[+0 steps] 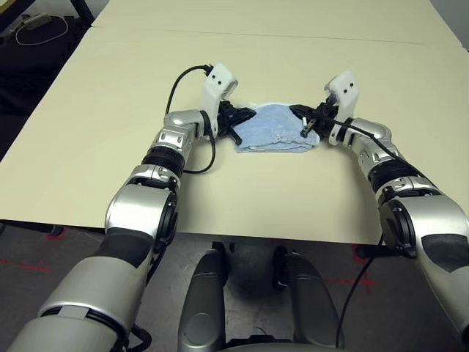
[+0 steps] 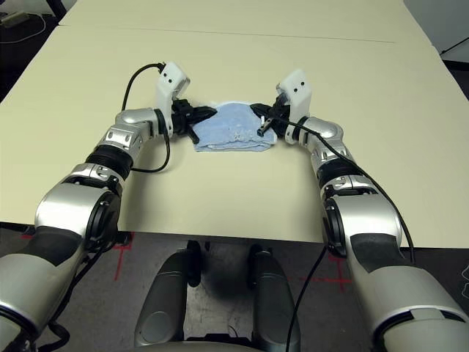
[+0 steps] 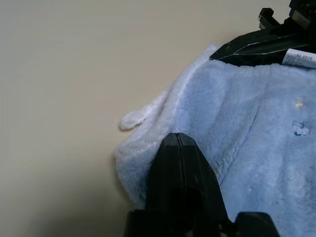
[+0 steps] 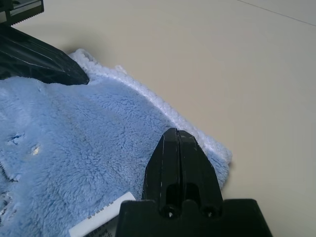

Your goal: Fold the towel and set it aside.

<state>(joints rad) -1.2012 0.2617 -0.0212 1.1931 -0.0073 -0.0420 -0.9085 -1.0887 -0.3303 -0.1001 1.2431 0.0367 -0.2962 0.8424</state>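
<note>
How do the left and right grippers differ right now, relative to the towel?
The left gripper sits at the towel's left end, pointing right; the right gripper sits at its right end, pointing left. A white tag lies beside the right gripper; none shows by the left. Both are shut, fingertips over the towel.

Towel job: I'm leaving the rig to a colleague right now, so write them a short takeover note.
Left hand: shut, at the towel's left end, over the cloth.
Right hand: shut, at its right end.
Whether either pinches cloth can't be told.
Towel: on the table, between the hands, lying as a folded rectangle with doubled edges.
Done: a fold seems made.
Left: any further fold, then set it aside.
</note>
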